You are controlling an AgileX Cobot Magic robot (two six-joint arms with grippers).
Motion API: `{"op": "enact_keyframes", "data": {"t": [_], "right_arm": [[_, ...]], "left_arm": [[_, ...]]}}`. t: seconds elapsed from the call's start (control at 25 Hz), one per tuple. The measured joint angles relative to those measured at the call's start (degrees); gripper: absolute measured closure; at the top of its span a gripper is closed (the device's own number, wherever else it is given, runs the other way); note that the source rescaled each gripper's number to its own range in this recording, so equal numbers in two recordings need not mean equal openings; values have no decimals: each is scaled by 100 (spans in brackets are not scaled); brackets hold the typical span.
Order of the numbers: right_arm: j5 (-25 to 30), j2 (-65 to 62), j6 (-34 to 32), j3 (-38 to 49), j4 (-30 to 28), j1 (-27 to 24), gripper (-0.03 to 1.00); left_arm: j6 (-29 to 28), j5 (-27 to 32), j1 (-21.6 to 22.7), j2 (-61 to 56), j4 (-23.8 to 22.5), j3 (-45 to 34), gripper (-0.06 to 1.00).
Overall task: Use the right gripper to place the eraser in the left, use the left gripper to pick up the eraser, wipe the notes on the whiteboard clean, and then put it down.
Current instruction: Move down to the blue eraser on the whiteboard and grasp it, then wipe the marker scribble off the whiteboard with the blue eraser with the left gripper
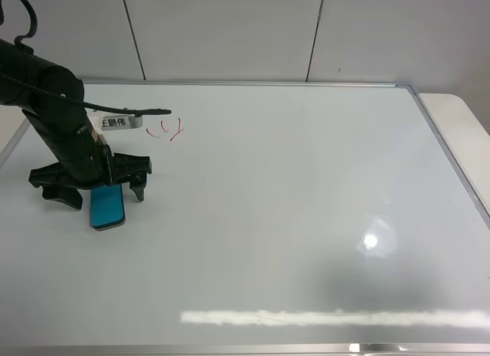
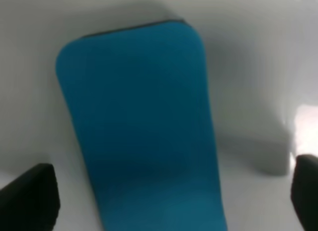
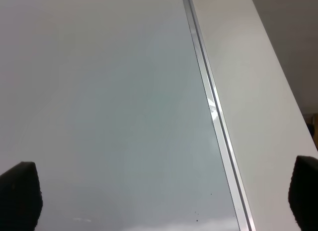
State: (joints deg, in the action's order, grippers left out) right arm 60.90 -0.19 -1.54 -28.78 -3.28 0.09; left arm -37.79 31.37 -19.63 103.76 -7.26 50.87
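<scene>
The teal-blue eraser (image 1: 107, 207) lies flat on the whiteboard (image 1: 291, 203) at the left. My left gripper (image 1: 100, 191) hangs low over its far end, open, with one finger on each side and neither visibly touching it. In the left wrist view the eraser (image 2: 144, 126) fills the middle, between the open left gripper (image 2: 166, 196) and its fingertips (image 2: 30, 196). The red notes (image 1: 164, 130) sit just beyond and right of the arm. My right gripper (image 3: 161, 201) is open and empty over the board's right frame (image 3: 213, 116); the exterior view does not show it.
A small white label with black characters (image 1: 119, 122) is stuck on my left arm next to the notes, and a thin black rod or cable (image 1: 130, 109) reaches over it. White table surface (image 3: 258, 116) lies beyond the board's right frame. A wall stands behind the board.
</scene>
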Motion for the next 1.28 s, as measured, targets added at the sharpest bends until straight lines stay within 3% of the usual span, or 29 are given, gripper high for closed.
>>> {"op": "enact_keyframes", "data": {"t": [0.32,0.4,0.44,0.48,0.56,1.08,1.28], "right_arm": [[0,0,0,0,0,0,-3],[0,0,0,0,0,0,-3],[0,0,0,0,0,0,-3],[0,0,0,0,0,0,-3],[0,0,0,0,0,0,-3],[0,0,0,0,0,0,-3],[0,0,0,0,0,0,-3]], "left_arm": [[0,0,62,0,0,0,8],[0,-18,62,0,0,0,13],[0,-37,62,0,0,0,19],[-26,-37,62,0,6,0,36],[-104,-19,62,6,29,0,92],[-71,64,62,-14,34,7,90],[36,764,62,-313,23,341,90]]}}
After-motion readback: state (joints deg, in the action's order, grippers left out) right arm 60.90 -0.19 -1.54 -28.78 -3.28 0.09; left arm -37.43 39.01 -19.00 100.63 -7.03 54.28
